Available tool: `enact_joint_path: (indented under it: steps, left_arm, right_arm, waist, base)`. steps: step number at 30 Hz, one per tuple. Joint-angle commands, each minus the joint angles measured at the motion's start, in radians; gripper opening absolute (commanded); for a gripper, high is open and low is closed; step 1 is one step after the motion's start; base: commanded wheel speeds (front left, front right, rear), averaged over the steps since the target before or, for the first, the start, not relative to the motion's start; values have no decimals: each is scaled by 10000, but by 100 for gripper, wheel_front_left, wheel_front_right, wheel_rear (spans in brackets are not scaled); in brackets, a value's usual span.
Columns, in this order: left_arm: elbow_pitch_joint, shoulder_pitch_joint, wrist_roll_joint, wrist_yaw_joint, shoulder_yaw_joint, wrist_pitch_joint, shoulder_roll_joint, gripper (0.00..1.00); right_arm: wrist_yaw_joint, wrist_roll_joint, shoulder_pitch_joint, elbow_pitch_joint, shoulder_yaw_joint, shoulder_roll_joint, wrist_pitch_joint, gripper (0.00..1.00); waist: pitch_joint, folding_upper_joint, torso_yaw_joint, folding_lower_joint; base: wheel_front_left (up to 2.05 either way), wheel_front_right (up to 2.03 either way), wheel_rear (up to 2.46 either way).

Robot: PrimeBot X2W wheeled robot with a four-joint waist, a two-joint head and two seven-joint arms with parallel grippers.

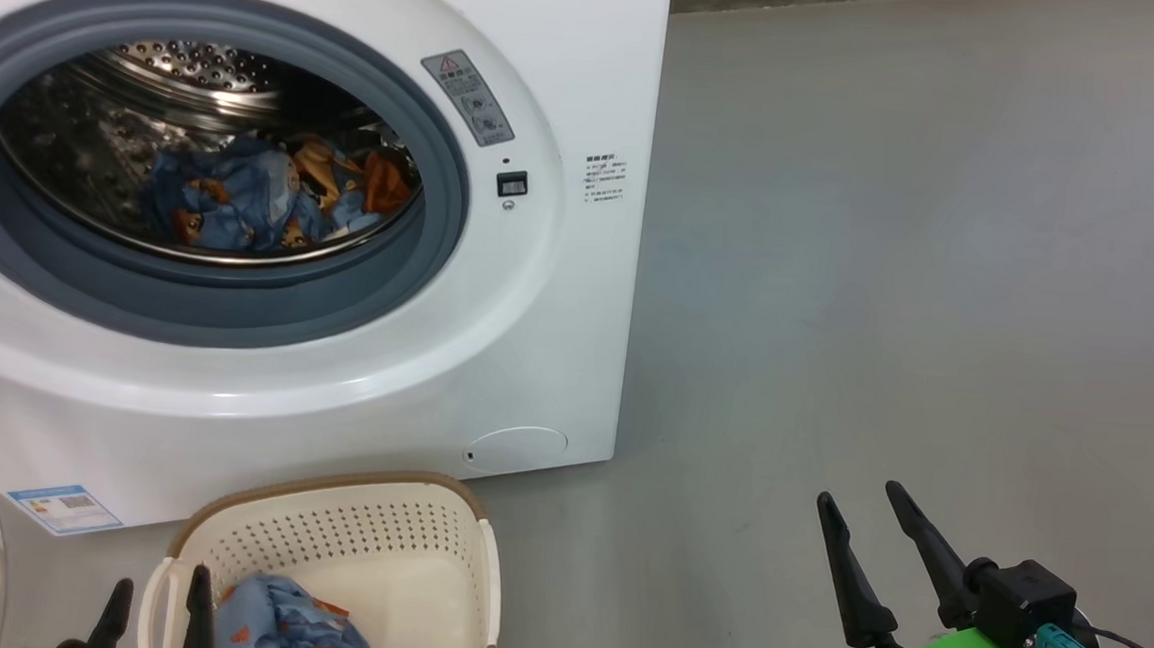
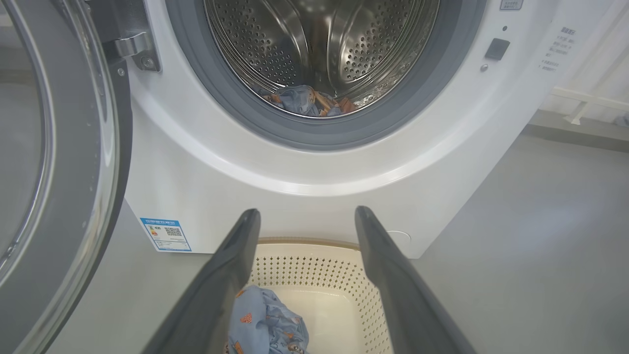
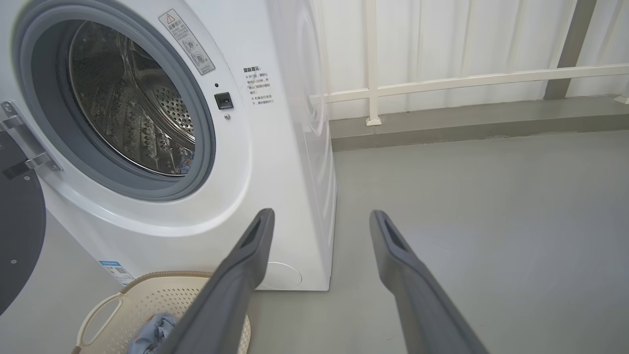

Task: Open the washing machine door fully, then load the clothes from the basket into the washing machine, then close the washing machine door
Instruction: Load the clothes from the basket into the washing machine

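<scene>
- machine (image 1: 572, 83) stands on the grey floor (image 1: 890, 283); its door (image 2: 64, 187) is swung wide to the left, with the hinge (image 2: 135, 49) showing and the mouth uncovered
- clothes (image 1: 290, 629): one blue printed bundle lies in the basket (image 1: 394, 523), at its left side; more of the same cloth lies at the bottom of the drum (image 2: 319, 39)
- basket sits on the floor just in front of the machine, below the mouth
- left gripper (image 2: 307, 212): fingers spread wide, gripping nothing; poised at the basket's left rim, with the bundle showing between the fingers in its wrist view
- right gripper (image 1: 858, 492): equally wide, empty; over the floor, well right of basket and machine
</scene>
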Motion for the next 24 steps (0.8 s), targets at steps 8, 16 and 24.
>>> enact_joint_path:
  steps: [8,16,24]
  left_arm:
    - [-671,310,293,21,667,-64,-73,100]
    - [-736,366,378,10,851,-64,-137,100]
    - [-720,347,395,-30,1002,-64,-246,100]
  right_arm:
    - [16,-74,-53,-156,254,-158,-48,100]
    - [16,-14,-85,-58,284,-139,-48,100]
    - [16,1,-145,-23,340,-157,-48,100]
  waist:
    - [-308,0,109,0]
    - [-486,0,248,0]
    - [-501,0,409,0]
  base:
    - [0,0,0]
    - [0,0,0]
    - [0,0,0]
